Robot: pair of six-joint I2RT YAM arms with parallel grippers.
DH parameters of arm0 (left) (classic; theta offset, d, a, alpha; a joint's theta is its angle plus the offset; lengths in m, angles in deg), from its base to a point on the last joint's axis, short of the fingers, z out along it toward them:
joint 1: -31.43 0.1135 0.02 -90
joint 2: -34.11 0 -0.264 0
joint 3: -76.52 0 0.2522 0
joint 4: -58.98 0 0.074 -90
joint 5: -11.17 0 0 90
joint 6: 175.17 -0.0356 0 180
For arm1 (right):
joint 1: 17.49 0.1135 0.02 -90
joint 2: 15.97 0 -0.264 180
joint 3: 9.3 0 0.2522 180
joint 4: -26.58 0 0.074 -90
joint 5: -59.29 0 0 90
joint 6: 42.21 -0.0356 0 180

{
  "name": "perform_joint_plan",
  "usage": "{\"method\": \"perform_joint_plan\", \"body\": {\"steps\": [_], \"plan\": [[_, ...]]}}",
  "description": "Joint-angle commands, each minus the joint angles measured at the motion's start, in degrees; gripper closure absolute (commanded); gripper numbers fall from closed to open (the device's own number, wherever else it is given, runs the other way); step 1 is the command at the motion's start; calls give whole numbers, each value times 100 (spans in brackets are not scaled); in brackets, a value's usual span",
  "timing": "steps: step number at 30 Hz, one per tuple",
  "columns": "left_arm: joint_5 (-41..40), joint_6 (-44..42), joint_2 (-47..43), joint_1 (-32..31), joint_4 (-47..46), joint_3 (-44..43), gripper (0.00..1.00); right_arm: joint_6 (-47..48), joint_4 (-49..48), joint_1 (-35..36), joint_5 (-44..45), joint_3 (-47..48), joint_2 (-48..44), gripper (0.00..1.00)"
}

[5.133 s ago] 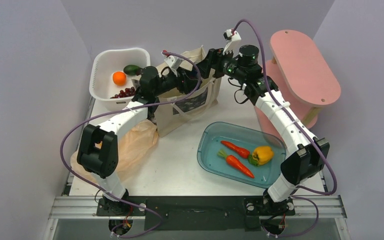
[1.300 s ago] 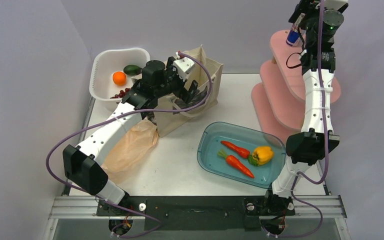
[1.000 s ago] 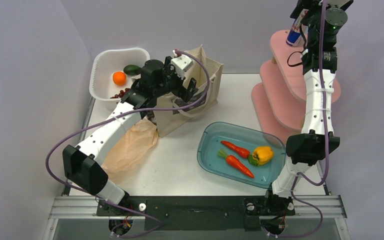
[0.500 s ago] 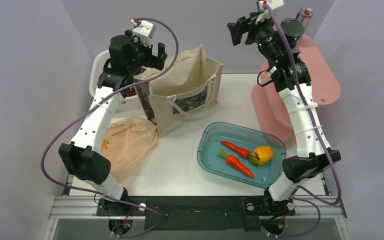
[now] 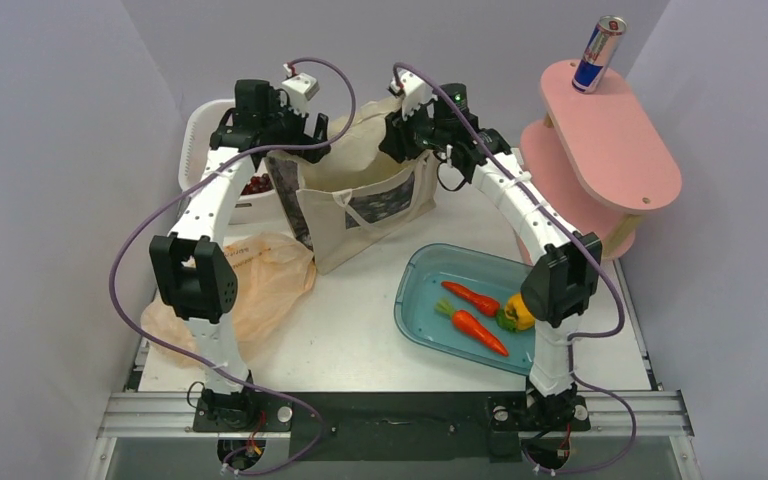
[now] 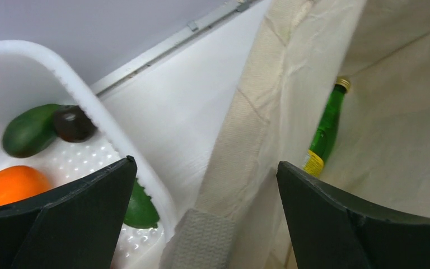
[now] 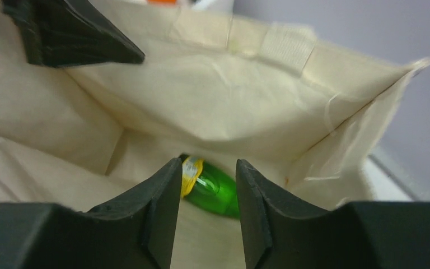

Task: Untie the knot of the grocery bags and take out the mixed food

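Observation:
The cream canvas tote (image 5: 360, 200) stands open at the back middle. A green yellow-capped bottle (image 7: 218, 189) lies inside it and also shows in the left wrist view (image 6: 326, 128). My right gripper (image 7: 207, 168) is open and empty above the bottle, inside the tote's mouth (image 5: 397, 140). My left gripper (image 6: 204, 168) is wide open astride the tote's left rim and strap (image 5: 310, 128). The peach-orange bag (image 5: 260, 285) lies flattened; no knot shows. Two carrots (image 5: 475, 315) lie in the blue tray (image 5: 420, 275). The blue-silver can (image 5: 597, 55) stands on the pink shelf. An avocado (image 6: 28, 130) lies in the white basket.
The white basket (image 6: 50, 67) at back left also holds a round orange fruit (image 6: 12, 186) and other produce. A yellow bell pepper (image 5: 512, 318) sits in the tray, partly behind my right arm. The pink tiered shelf (image 5: 610, 140) stands at back right.
My right arm has swung down from beside the shelf into the tote's mouth, leaving the can on the shelf. My left gripper has moved left from above the tote's opening to the tote's rim.

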Motion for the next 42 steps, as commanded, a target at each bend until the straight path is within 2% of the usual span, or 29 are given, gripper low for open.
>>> {"method": "perform_joint_plan", "body": {"steps": [1,3,5,6,7,9,11,13,17,19,22,26,30,33,38,42], "plan": [[1057,-114,-58,-25,366,-434,3,366,722,37,-311,100,-98,64],[1370,-46,-313,-27,215,-32,8,595,906,41,-320,-391,-389,65],[1681,104,-709,-55,-261,504,22,807,989,48,-301,-978,-706,65],[1779,143,-842,-80,-526,675,37,927,1046,54,-262,-1150,-804,65],[1803,178,-1103,-162,-623,968,44,981,1079,58,-242,-1453,-990,65],[1913,188,-1421,-299,-809,1286,70,1145,1205,73,-189,-1850,-1206,65],[2031,169,-1729,-454,-913,1587,83,1361,1300,97,-61,-2213,-1402,63],[2102,160,-2098,-635,-1163,1976,91,1610,1310,117,132,-2623,-1611,56],[2034,149,-2884,-1035,-1821,2894,96,1944,713,163,596,-3661,-2117,42],[1899,-95,-3191,-1295,-1866,3228,96,2092,113,192,752,-4247,-2405,39],[1733,-258,-3585,-1606,-2031,3755,97,2159,-865,258,899,-4921,-2694,37],[1643,-202,-3793,-1693,-2304,4091,99,2484,-1582,372,643,-5347,-2751,35],[1618,-190,-3911,-1691,-2562,4303,100,3554,-2069,390,232,-5637,-2630,35],[1586,-20,-3931,-1649,-2779,4324,100,4508,-2215,388,-126,-5586,-2441,38],[1780,406,-3826,-1502,-3176,4195,100,6110,-1422,431,-531,-4785,-1787,44],[1991,565,-3685,-1384,-3278,4034,100,7787,14,439,-705,-3933,-1197,39]]}}
